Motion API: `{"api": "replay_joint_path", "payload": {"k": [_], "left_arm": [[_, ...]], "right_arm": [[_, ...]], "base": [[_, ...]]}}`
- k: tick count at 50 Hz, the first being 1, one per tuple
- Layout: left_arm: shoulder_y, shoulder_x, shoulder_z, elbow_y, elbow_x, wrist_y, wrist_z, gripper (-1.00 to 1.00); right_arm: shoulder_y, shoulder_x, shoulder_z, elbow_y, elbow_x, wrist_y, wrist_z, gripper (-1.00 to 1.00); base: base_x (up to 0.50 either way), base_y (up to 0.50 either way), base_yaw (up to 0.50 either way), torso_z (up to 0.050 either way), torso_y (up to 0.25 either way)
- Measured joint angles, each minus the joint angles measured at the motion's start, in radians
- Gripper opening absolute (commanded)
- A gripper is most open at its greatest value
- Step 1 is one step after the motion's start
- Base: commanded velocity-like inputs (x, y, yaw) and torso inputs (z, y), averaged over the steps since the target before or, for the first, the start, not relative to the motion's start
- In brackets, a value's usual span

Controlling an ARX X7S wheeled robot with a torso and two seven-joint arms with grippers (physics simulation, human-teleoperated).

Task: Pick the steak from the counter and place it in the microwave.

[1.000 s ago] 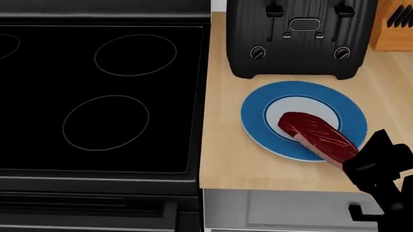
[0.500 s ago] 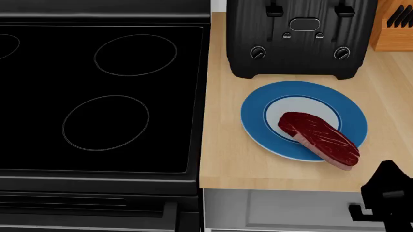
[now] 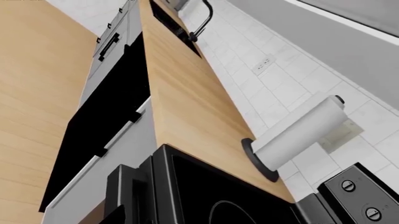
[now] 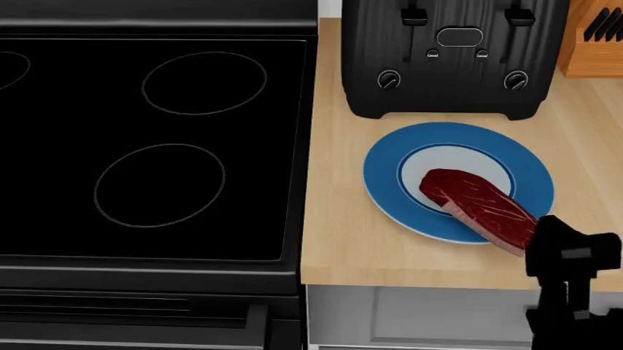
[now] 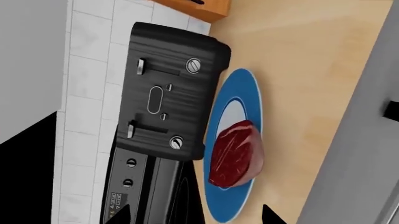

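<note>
Steak (image 4: pixel 479 208) on blue plate (image 4: pixel 387 191) (overhanging rim), just beside right claw (image 4: pixel 570 257); claw state unclear.

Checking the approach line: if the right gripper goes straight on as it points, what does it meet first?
Probably the steak on the blue plate, which sits centred in its wrist view; depth is unclear.

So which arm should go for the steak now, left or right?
Right. In the head view the right gripper sits just beside the steak on the blue plate, and its wrist camera looks straight at the meat. The left wrist camera shows only a distant counter and paper towel roll.
</note>
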Motion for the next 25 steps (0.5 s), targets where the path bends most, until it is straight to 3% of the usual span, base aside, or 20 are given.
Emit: {"api": "replay_joint_path", "payload": {"k": [25], "left_arm": [[0.008,-0.010,0.021,-0.006,-0.010,0.014,0.000,1.00]], "right_arm": [[0.083,0.063,-0.067,0.140,-0.101,-0.084,-0.012,1.00]], "base": [[0.00,0.00,0.00,0.000,0.000]]}}
